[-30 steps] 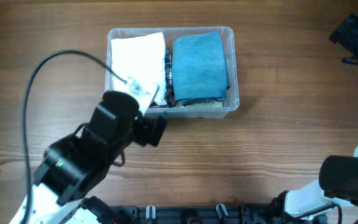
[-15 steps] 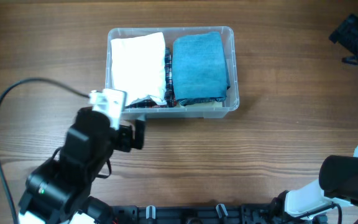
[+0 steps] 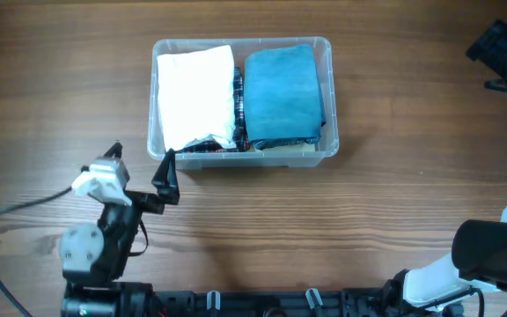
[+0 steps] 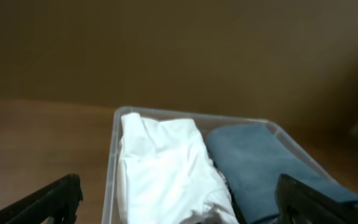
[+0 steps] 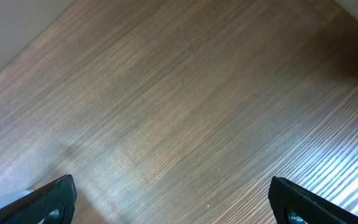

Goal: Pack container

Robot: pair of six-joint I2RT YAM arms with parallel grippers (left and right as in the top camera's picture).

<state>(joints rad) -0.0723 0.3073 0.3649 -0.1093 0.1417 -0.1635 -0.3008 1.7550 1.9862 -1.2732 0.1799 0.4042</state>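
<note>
the container [image 3: 332,88] sits toward the far edge of the wooden desk [image 3: 394,211], roughly midway along it. it looks full: a folded white cloth [image 3: 196,92] fills its left half, a folded blue towel [image 3: 280,92] its right, with dark plaid fabric [image 3: 238,110] showing beneath. nothing loose waits on the desk, so packing seems done or nearly so. the left gripper [image 3: 143,157] hangs just off the container's near left corner, jaws spread wide, empty. the right gripper [image 5: 173,202], its arm at the near right corner, gapes over bare wood, holding nothing. the desk is brown woodgrain; a plain dim wall [image 4: 179,50] stands behind it.
</note>
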